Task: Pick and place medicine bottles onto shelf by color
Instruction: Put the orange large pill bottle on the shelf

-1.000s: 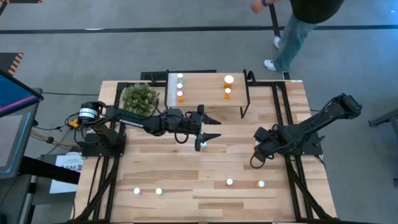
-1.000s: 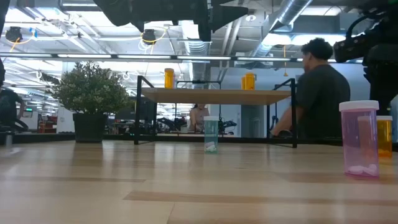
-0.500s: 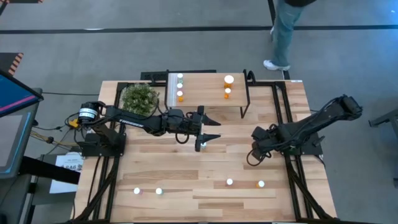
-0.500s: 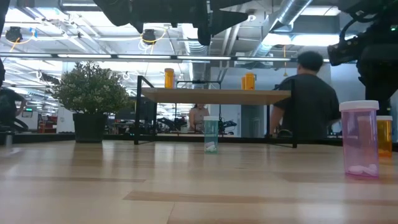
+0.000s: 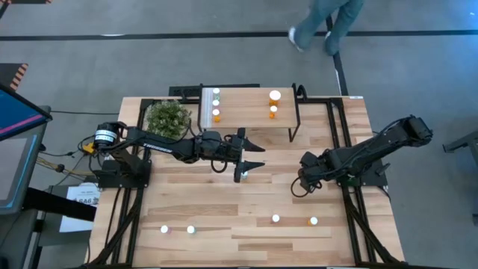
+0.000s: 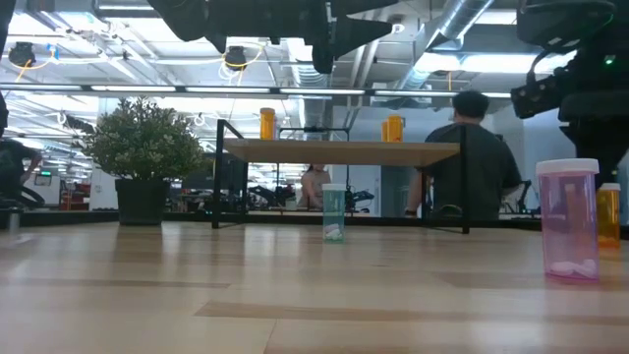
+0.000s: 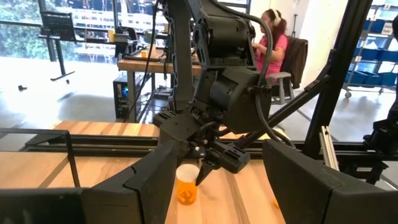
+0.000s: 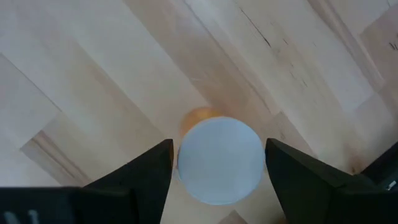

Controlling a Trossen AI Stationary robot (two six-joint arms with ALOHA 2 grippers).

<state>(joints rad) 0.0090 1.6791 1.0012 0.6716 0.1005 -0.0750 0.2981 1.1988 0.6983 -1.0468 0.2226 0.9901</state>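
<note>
A small orange medicine bottle with a white cap stands upright on the table, also seen in the left wrist view. My right gripper points down over it, open, one finger on each side of the cap. I cannot tell whether they touch it. My left gripper hovers level and open at mid-table, above a teal bottle that stands on its base. The shelf at the far side carries three small bottles at its left end and two orange ones farther right.
A potted plant stands left of the shelf. Several bottles stand near the front edge: two at left, a pink one and an orange one at right. A person is behind the table.
My right gripper has swung a little toward the table's left, over the orange bottle, staying open. The person beyond the far edge has walked toward the left.
</note>
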